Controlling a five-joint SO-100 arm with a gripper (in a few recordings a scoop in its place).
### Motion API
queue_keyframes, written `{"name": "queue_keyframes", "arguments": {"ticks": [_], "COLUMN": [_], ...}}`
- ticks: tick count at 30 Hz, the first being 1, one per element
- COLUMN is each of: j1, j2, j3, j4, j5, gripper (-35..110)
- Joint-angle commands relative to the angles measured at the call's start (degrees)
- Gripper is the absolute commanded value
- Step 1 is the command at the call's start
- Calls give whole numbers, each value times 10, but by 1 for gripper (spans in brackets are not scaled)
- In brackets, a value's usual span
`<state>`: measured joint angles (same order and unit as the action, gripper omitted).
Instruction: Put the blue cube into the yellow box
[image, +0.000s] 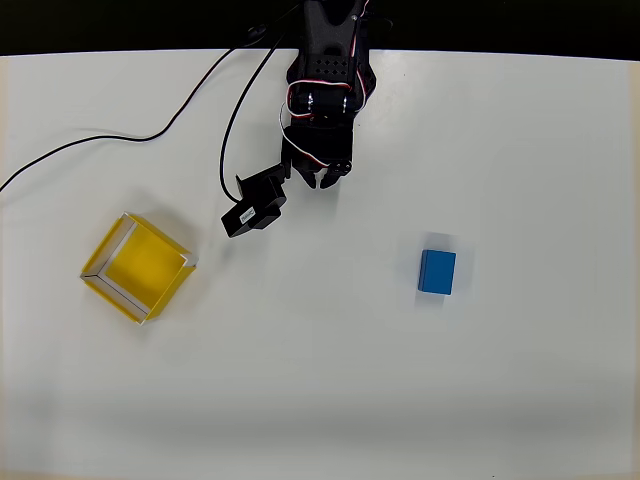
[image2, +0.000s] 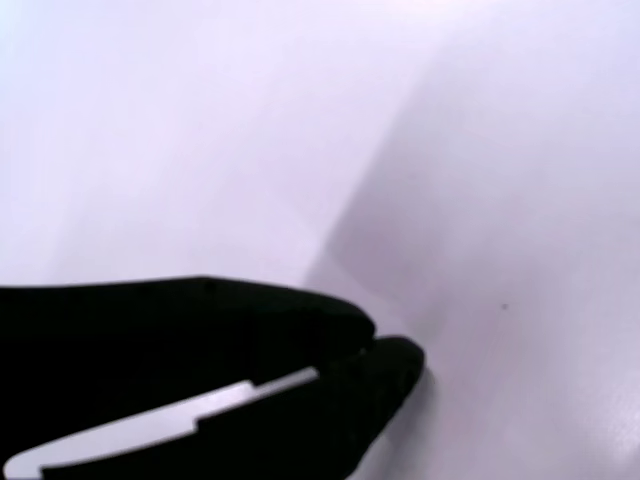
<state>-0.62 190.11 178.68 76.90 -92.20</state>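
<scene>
On the white desk (image: 330, 400), the blue cube (image: 437, 272) lies well apart from the yellow box (image: 136, 267). Near the far edge, the black fingers (image: 326, 176) are closed together, holding nothing.

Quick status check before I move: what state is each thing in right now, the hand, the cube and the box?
hand: shut, holding nothing, above bare table near the arm's base, fingertips together in the wrist view.
cube: flat on the table, right of the hand in the overhead view, untouched, not in the box.
box: upright, open top, nothing inside, left of the hand, turned at an angle.
</scene>
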Motion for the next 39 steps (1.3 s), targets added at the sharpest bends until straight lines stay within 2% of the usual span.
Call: {"name": "queue_keyframes", "arguments": {"ticks": [1, 15, 18, 20, 23, 25, 29, 33, 37, 39], "j1": [13, 11, 19, 28, 33, 25, 4, -25, -67, -89], "j2": [15, 16, 11, -18, -102, -154, -274, -394, -496, -542], "j3": [15, 15, 15, -1, -77, -134, -266, -412, -542, -605], "j4": [10, 10, 6, -33, -127, -165, -233, -225, -174, -149], "j5": [-4, -11, -29, -49, -18, -24, 33, 111, 185, 227], "gripper": [0, 1, 8, 13, 23, 26, 32, 32, 30, 37]}}
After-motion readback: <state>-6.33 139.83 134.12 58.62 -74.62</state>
